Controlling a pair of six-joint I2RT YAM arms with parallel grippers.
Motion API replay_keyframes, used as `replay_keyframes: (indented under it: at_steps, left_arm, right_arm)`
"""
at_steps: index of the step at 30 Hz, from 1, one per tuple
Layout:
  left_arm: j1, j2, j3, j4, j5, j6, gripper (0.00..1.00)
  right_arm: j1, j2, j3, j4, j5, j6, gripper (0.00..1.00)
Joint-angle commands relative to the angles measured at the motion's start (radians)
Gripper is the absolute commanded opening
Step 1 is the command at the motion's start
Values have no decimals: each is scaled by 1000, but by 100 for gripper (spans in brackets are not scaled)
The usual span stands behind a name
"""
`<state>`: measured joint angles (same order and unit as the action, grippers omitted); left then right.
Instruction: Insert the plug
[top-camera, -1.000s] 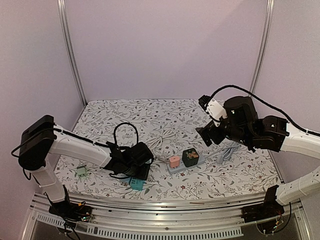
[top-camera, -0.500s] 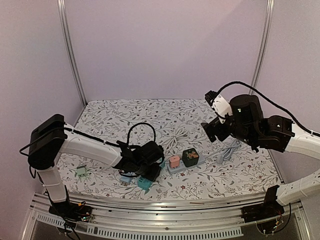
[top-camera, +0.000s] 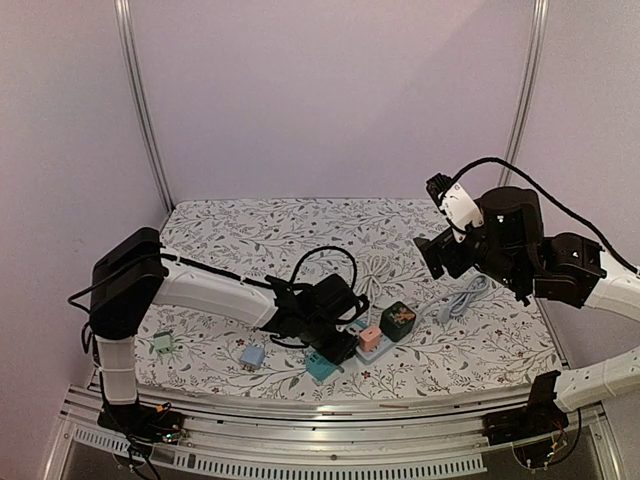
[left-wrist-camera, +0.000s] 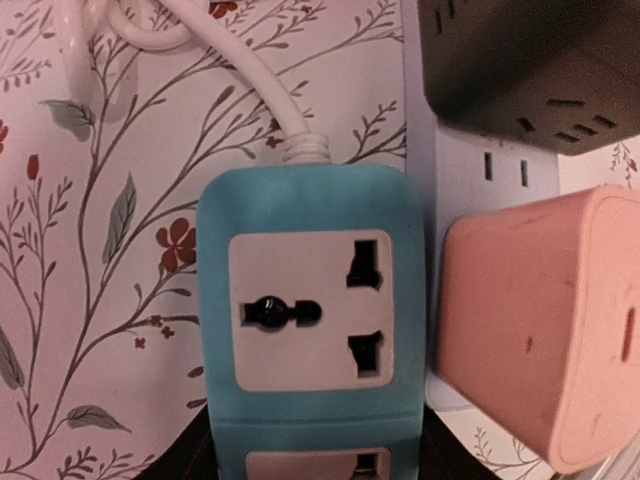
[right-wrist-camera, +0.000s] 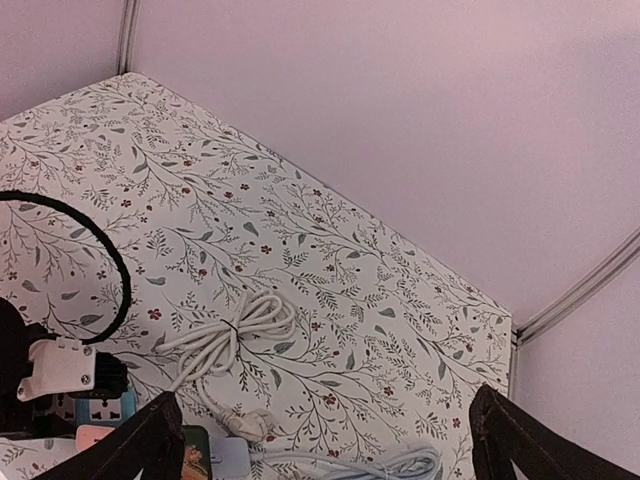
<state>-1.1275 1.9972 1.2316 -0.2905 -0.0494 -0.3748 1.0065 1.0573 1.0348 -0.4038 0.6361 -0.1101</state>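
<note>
The teal power strip (left-wrist-camera: 310, 330) and pink adapter (left-wrist-camera: 530, 320) look matt plastic, the floral table cover (left-wrist-camera: 100, 200) cloth.

Robot lab booth for sure: plain lilac walls (top-camera: 330, 100), aluminium corner posts (top-camera: 140, 110), floral cloth (top-camera: 260, 225) as work surface, slotted metal rail (top-camera: 330, 412) along the front.

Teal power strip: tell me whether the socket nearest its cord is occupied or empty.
Empty: the teal power strip shows that socket's three holes bare. The pink adapter sits on the neighbouring white strip.
</note>
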Motion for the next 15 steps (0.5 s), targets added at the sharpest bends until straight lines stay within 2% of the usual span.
replay_keyframes:
  at_steps: [1,6,10,15]
  left_arm:
    - [-43,88,90,-46,131,98,37]
    - [-52,108,141,-141,56,239,39]
    - [-37,67,99,-179,-51,320,40]
    - [-19,4,27,-206,-89,413,43]
  right_arm:
    - [-6,-24,-20,-12,31,-2,99]
    - [-5,-28,-26,-13,34,-3,99]
    - [-6,-15,-25,-8,21,-9,99]
    - [-6,13,-15,-5,3,-13,99]
